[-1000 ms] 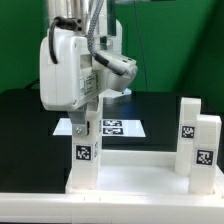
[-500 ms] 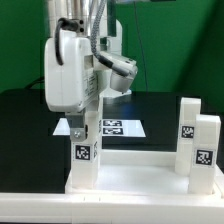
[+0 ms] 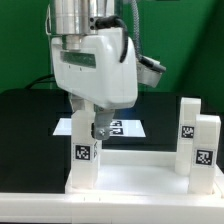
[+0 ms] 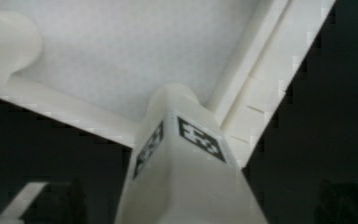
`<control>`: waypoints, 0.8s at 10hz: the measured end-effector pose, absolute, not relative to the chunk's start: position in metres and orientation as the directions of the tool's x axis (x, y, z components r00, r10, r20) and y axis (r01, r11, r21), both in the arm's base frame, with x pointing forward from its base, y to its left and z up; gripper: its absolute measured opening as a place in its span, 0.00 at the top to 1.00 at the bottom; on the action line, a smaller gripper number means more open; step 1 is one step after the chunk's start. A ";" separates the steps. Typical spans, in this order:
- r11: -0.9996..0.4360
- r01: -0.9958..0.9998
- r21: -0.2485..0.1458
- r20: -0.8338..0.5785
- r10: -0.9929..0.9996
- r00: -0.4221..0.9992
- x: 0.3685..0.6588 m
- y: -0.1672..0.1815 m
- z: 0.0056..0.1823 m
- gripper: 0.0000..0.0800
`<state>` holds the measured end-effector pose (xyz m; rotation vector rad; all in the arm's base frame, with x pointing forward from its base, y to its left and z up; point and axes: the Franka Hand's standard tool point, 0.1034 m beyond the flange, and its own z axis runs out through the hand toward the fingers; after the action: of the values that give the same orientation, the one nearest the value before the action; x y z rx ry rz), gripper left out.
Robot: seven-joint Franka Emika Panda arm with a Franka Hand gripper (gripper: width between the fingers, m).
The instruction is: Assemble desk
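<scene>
The desk's white tabletop point(image 3: 140, 172) lies at the front with its raised rim up. One white leg point(image 3: 83, 160) with a tag stands upright on its corner at the exterior view's left. Two more tagged legs point(image 3: 188, 125) point(image 3: 206, 150) stand at the right. My gripper point(image 3: 88, 127) hangs just over the left leg's top, open, with a finger on either side. In the wrist view that leg point(image 4: 185, 160) rises between the dark fingers point(image 4: 357, 200) with a gap on both sides, and the tabletop point(image 4: 140, 50) lies beyond it.
The marker board point(image 3: 118, 127) lies flat on the black table point(image 3: 25, 120) behind the tabletop. A green wall backs the scene. My bulky white hand point(image 3: 95, 65) fills the space above the left leg.
The hand has turned about its upright axis above the left leg, and the jaws have spread away from the leg. The leg stays standing on the tabletop corner.
</scene>
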<state>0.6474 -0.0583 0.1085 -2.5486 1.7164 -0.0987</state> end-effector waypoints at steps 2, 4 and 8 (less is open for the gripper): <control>-0.594 -0.801 -0.078 0.045 -0.804 0.593 0.648 -0.059 0.109 0.19; -0.697 -0.714 -0.067 0.057 -0.717 0.695 0.648 -0.060 0.109 0.19; -0.870 -0.492 -0.034 0.077 -0.493 0.867 0.648 -0.060 0.109 0.19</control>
<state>0.6482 -0.0598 0.1094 -3.0226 0.7970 -0.1302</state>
